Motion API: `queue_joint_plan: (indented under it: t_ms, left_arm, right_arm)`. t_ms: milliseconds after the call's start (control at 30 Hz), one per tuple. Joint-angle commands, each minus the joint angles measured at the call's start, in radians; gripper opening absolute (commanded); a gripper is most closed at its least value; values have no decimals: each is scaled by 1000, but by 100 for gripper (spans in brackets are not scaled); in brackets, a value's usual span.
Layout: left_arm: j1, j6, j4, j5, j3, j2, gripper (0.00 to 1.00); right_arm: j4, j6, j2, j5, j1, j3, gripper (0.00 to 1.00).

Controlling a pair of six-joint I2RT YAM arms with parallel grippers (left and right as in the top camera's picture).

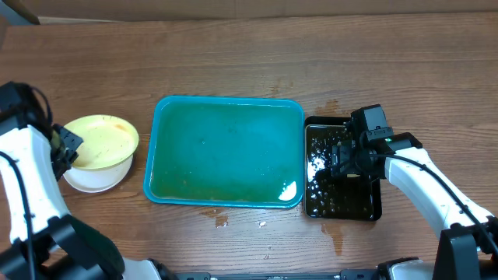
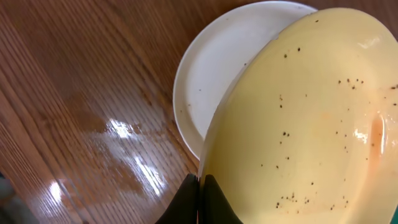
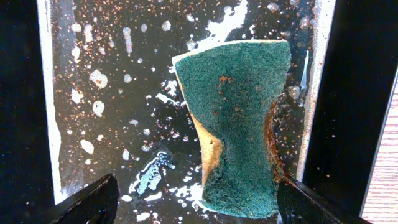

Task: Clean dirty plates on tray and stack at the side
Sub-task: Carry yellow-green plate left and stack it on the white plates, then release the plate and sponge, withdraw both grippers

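Note:
The pale yellow-green plate (image 1: 101, 138) is tilted over a white plate (image 1: 97, 177) on the table, left of the teal tray (image 1: 226, 101). My left gripper (image 1: 66, 148) is shut on the yellow-green plate's rim. In the left wrist view its fingers (image 2: 200, 199) pinch the rim, the plate (image 2: 311, 124) shows dark specks and an orange smear, and the white plate (image 2: 211, 74) lies beneath. I cannot tell whether a second white plate lies under it. No plates are on the tray, only a wet film. My right gripper (image 1: 342, 159) is open above the sponge.
A black tray (image 1: 366, 206) of speckled water stands right of the teal tray. In the right wrist view a green sponge (image 3: 239, 124) lies in it between my open fingers (image 3: 198, 183), close to the right one. Water drops lie in front of both trays.

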Motion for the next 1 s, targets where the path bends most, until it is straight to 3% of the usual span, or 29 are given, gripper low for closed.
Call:
queue_joint_plan:
  t_ms: [0,67,100,167,200,400,733,800,833,967]
  left_arm:
    - [23,5,2,41,14,46,4]
    - [35,5,2,41,14,60,5]
    - [40,5,0,43,14,62,13]
    - [42,5,-2,49,14,61,61]
    - [42,5,-2,69,14,58,71]
    - [24,41,-2,194,14,24,75]
    - [-177,156,1,258,14,-140,75]
    - [-240,209,-16,257,14,-163,80]
    - [-276,239,-32,253,14,-169,100]
    - [-356,263,-148,246,14,-168,100]
  right_arm:
    - [3,-4,-5,-1,-2,-6,82]
    - [3,-4,-5,-1,-2,-6,82]
    - [3,-4,-5,-1,-2,-6,83]
    - [3,-4,-5,-1,-2,-6,83]
    - [3,-4,-5,-1,-2,-5,86]
    - [-34,-4,-6,-13,-2,26,100]
    - [-174,-4,-6,-123,-2,233,100]
    - [-207,-4,-6,-156,-2,280,100]
    - [-224,-4,-6,-182,-2,304,100]
    - [-296,-4,-6,-218,-2,359,100]
